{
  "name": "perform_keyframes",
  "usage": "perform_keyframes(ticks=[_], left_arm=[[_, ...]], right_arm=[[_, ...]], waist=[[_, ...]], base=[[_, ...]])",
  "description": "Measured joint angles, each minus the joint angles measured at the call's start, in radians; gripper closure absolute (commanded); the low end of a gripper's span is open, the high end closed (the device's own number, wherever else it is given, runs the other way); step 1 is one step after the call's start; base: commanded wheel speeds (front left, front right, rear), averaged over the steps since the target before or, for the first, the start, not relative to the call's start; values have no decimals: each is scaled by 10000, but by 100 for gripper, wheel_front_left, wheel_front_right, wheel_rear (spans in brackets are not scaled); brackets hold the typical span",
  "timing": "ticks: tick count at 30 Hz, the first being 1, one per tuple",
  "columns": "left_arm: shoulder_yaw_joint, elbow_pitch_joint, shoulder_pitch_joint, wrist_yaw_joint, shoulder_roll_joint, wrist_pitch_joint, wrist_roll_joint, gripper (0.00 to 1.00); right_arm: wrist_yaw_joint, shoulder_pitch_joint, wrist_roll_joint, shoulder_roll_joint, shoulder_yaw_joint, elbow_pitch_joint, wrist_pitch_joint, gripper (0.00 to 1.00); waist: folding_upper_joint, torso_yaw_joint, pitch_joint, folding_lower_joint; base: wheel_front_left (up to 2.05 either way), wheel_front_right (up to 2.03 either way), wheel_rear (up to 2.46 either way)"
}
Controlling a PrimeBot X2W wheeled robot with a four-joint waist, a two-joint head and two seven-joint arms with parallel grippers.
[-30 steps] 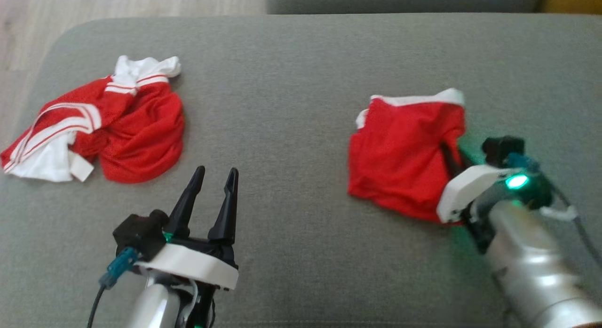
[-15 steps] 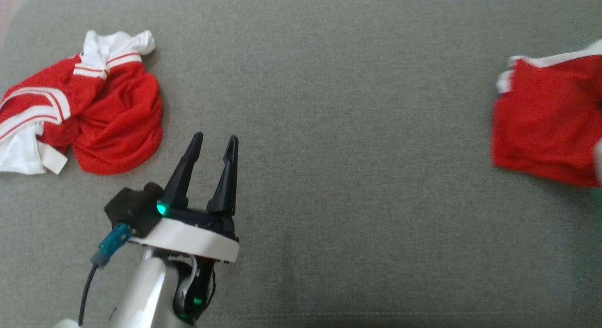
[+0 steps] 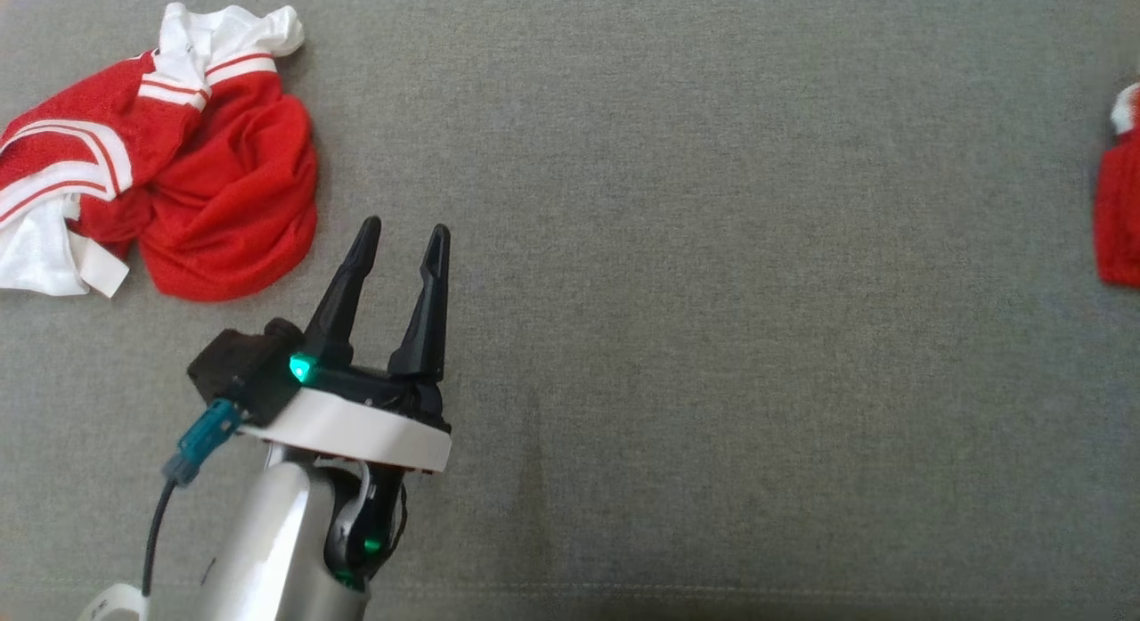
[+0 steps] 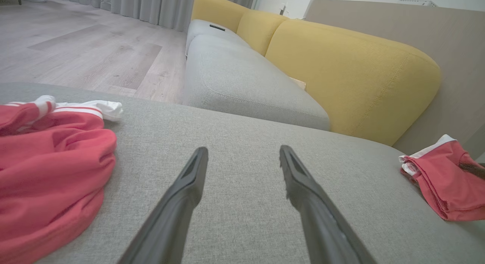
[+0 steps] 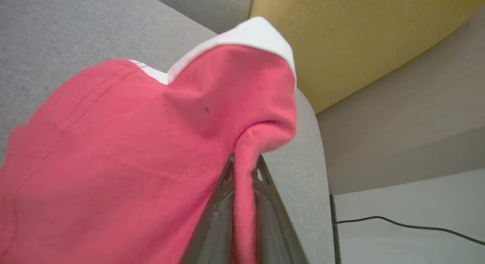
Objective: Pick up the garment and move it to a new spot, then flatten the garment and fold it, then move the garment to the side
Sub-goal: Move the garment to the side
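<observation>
A folded red garment (image 5: 132, 150) with a white band lies at the right end of the grey cushion, a pinch of its edge caught between the fingers of my right gripper (image 5: 244, 169), which is shut on it. In the head view just its left edge (image 3: 1118, 211) shows at the right border; the left wrist view has the garment (image 4: 443, 184) at the far right. My left gripper (image 3: 405, 229) hovers open over bare cushion, its fingers (image 4: 182, 196) spread with nothing between them.
A crumpled red and white garment (image 3: 178, 158) lies at the far left, up and left of the left gripper. Behind the grey cushion (image 3: 712, 247) stand a yellow backrest (image 4: 341, 67) and wooden floor (image 4: 75, 40). A black cable (image 5: 398, 222) runs past the cushion's right end.
The right gripper has dragged the folded garment rightward, nearly out of the head view. The head camera has shifted too. The left gripper has stayed open and about where it was.
</observation>
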Motion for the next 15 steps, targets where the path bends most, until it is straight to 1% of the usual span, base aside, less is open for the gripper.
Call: perform_keyframes(ticks=[1,2,6,10,12,15], left_arm=[[2,0,-14,0,0,0,0,0],[6,4,-33,0,0,0,0,0],[79,36,-124,-19,-2,0,0,0],[253,109,-103,-44,-4,0,0,0],[341,111,-70,-44,-4,0,0,0],[531,109,149,-44,-6,0,13,0]], right_arm=[[0,-29,-61,0,-125,61,0,66],[0,-45,-146,6,-226,119,0,0],[0,-81,-512,336,-683,303,86,0],[0,-103,-1030,828,-1455,203,-355,0],[0,-97,-1093,1273,-1879,-58,-686,0],[0,-9,-1014,2311,-2443,-690,-1145,0]], waist=[[0,-8,2,0],[0,-18,-6,0],[0,-92,-163,0],[0,-189,-502,-1],[0,-251,-743,-1],[0,-376,-1147,-1]], base=[[0,0,0],[0,0,0],[0,0,0],[0,0,0],[0,0,0],[0,0,0]])
